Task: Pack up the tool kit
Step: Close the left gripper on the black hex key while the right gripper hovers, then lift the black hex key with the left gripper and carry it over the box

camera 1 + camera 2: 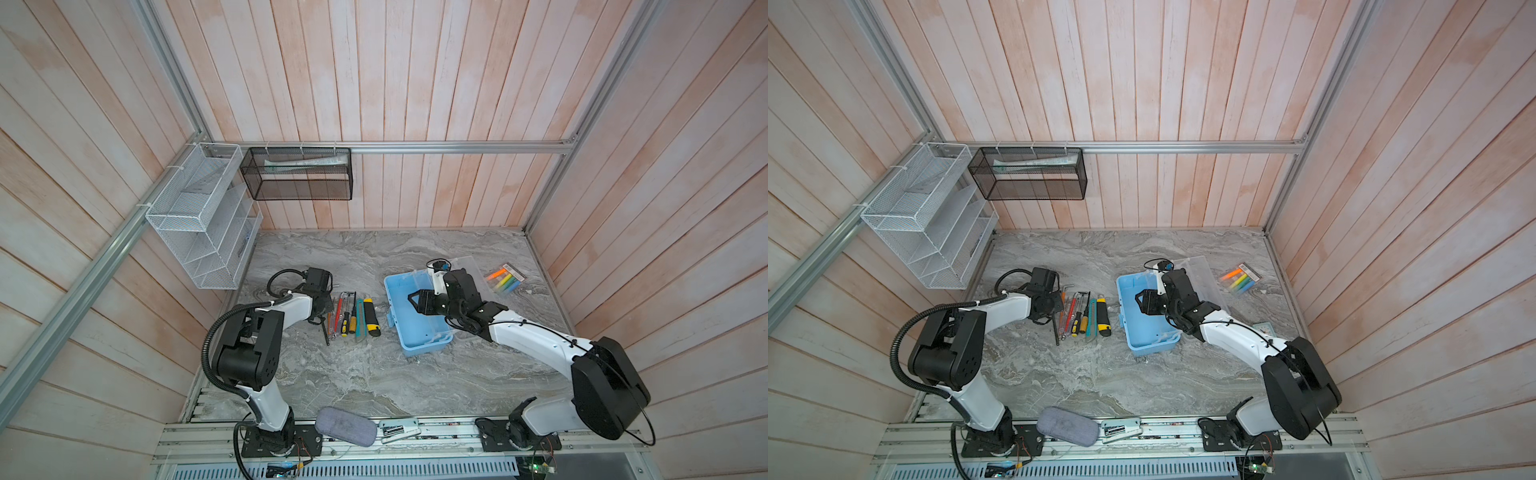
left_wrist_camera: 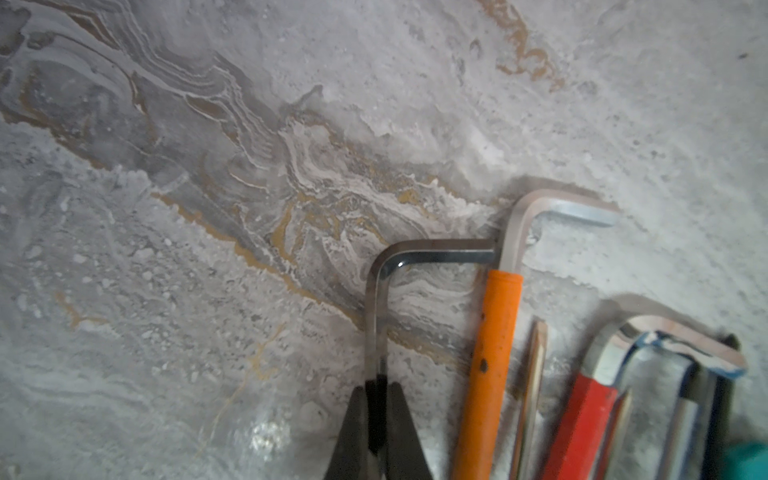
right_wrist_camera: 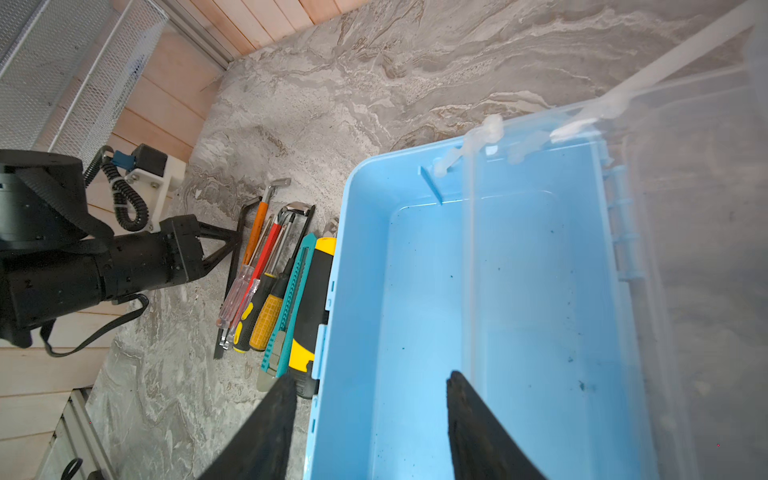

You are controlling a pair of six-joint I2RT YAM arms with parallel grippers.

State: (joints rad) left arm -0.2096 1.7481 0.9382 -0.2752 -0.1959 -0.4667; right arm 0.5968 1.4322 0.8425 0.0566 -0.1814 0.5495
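Left pincer (image 2: 376, 386) grips a black hex key (image 2: 436, 252) (top views hide this); right pincer (image 3: 370, 376) gapes over blue box (image 3: 361, 249).

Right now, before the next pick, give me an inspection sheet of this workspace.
Surface: grey marbled tabletop, no spills seen.
Job's things: light-blue box open and empty, clear lid swung back; screwdrivers and utility knife lined up beside it.
Clutter: grey pouch at front edge; marker pack beside the lid.
Grippers: left gripper shut on black hex key; right gripper open, empty, over the box.
Cables: black conduit along left arm; thin cable along right arm.
Surroundings: white mesh rack, black mesh basket on plank walls.
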